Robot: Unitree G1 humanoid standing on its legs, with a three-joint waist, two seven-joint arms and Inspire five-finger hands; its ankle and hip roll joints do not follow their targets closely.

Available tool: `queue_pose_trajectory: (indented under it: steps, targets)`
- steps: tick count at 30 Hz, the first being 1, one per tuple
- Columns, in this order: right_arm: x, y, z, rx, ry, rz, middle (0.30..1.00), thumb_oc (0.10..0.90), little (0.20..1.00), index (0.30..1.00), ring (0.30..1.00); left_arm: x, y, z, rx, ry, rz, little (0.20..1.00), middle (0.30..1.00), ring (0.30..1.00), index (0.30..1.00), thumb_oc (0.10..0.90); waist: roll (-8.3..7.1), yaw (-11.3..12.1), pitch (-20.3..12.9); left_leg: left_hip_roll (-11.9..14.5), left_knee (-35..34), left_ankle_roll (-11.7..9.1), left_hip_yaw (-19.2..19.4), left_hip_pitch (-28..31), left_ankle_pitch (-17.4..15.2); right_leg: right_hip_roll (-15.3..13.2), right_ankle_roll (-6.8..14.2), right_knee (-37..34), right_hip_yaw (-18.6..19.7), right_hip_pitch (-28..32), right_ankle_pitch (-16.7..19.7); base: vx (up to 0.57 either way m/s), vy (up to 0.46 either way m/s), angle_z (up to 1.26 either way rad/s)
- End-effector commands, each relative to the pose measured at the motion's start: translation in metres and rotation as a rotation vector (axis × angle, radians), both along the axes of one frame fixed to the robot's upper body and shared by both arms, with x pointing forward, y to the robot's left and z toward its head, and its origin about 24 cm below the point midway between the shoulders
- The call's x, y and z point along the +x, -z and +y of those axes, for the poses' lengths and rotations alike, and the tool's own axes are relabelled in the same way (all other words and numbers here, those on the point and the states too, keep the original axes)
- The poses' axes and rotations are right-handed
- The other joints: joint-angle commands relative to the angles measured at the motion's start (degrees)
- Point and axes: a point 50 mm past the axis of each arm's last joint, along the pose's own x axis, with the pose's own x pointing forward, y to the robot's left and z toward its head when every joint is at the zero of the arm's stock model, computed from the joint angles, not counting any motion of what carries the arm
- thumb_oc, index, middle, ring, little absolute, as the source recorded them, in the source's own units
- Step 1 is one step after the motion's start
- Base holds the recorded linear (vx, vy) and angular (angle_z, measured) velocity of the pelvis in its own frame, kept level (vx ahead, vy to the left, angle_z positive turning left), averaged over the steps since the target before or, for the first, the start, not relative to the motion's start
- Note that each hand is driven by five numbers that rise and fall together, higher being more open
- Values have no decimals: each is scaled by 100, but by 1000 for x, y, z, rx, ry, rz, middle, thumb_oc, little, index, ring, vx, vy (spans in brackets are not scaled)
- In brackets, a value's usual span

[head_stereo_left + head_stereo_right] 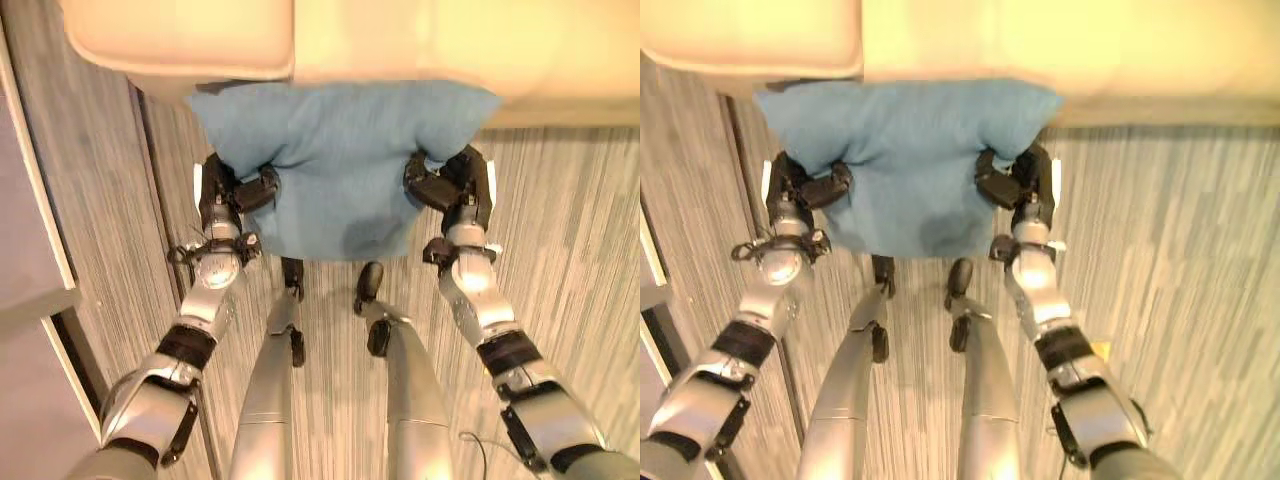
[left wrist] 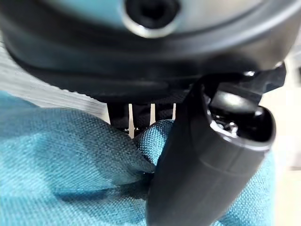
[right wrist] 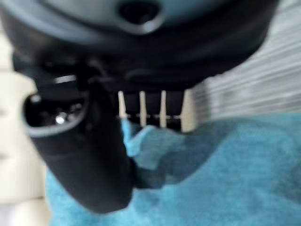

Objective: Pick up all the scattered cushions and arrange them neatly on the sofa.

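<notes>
Both eye views look steeply down from the head at the striped floor (image 1: 570, 220), with the cream sofa (image 1: 420, 40) along their far edge. They share nearly the same scene (the right eye sits slightly to the side), including the blue cushion (image 1: 910, 160) between the left hand (image 1: 228, 190) and right hand (image 1: 452, 185). Each wrist view looks along its own hand from very close, thumb pressed into cushion fabric.

Two silver-grey metallic arms, rounded segments, with black bands at forearm and elbow joints. Left hand (image 1: 228, 190) dark, black plastic fingers, white strip on its outer edge. Right hand (image 1: 452, 185) likewise dark, with a white edge. Thumb (image 2: 207, 160) is smooth glossy black, screw at its base.
</notes>
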Motion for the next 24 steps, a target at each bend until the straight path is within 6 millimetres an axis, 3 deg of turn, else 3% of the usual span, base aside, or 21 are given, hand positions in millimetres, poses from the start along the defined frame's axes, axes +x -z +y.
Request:
queue_pose_trajectory:
  steps: [1,3,4,9,11,12,18,24]
  targets:
    - [-17,-50,45,4,-190,-313,300,400,300,300,300,-11,-42,-54,17,223,-271,300,300,300,300,400,81,-55,-422,50,202,-216,-333,382,-912,-41,649,-1010,279,762,181,-35,-58,2]
    - [-24,-36,43,11,-197,-289,300,400,300,300,300,-18,-27,-58,7,248,-245,300,300,300,300,400,71,-62,-477,33,-21,-266,-356,826,-891,-27,656,-1253,220,1191,216,-64,-71,-2]
    - [-29,-28,41,6,-193,-275,300,400,300,300,300,-23,-21,-58,2,261,-237,300,300,300,300,400,68,-65,-490,25,-212,-274,-347,1051,-682,-13,619,-1483,144,1410,408,-90,-61,-4]
    - [-50,16,35,-48,-210,-150,300,400,300,300,300,-44,20,-60,-39,324,-134,300,300,300,300,400,30,-89,-646,19,-884,-403,-369,2414,-576,79,668,-2348,-68,2787,535,8,-85,-2]
    - [-64,40,24,-78,-198,-65,300,400,300,300,300,-57,42,-54,-30,342,-67,300,300,300,300,400,2,-114,-730,60,-1189,-430,-348,3231,-547,151,691,-2780,-154,3673,563,113,-91,-6]
    - [-64,41,24,-78,-198,-65,300,400,300,300,300,-57,42,-54,-30,342,-67,300,300,300,300,400,2,-113,-719,61,-1198,-430,-348,3253,-544,153,691,-2790,-155,3695,566,121,-73,-4]
    - [-94,81,-3,-110,-149,91,300,400,300,300,300,-83,82,-33,-21,329,72,300,300,300,300,400,-67,-176,-967,202,-1565,-482,-231,4743,-624,372,691,-3492,-226,5390,508,131,-74,2]
    - [-110,90,-19,-135,-114,131,300,400,300,300,300,-100,102,-18,-21,294,146,300,300,300,300,400,-162,-208,-1260,229,-1495,-408,-156,5499,-842,553,648,-3887,-102,6280,490,130,-39,-5]
